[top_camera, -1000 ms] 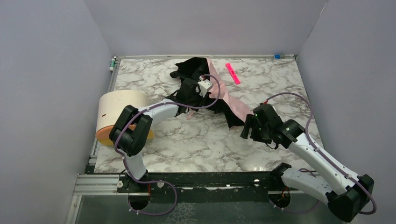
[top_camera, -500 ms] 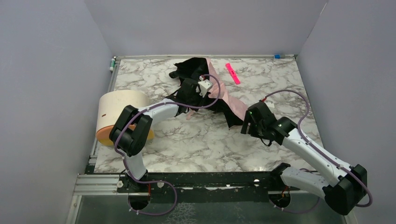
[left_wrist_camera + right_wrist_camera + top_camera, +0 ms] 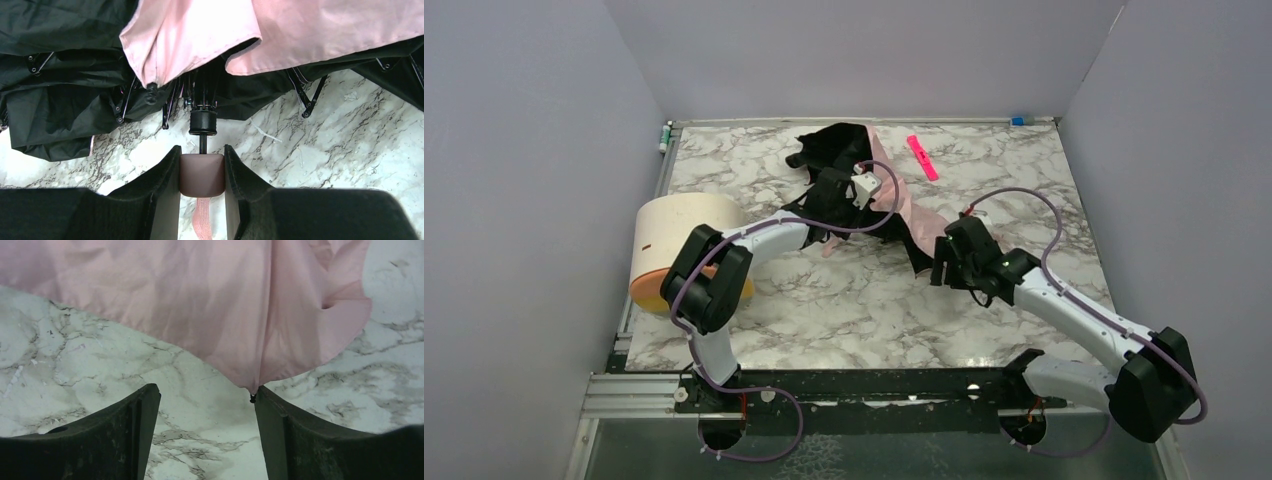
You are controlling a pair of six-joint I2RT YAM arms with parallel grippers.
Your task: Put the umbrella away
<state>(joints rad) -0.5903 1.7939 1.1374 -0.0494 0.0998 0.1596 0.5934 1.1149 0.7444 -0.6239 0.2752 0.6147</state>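
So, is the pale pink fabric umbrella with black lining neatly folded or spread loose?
Spread loose: the umbrella lies crumpled across the marble table, pink canopy bunched, black ribs splayed out.

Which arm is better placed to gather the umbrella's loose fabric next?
Probably right: the right end effector, open, sits at the umbrella's loose pink edge; the left end effector is clamping the handle.

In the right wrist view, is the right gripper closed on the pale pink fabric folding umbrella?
No, the right gripper stands wide open, and the umbrella hem merely reaches one fingertip.
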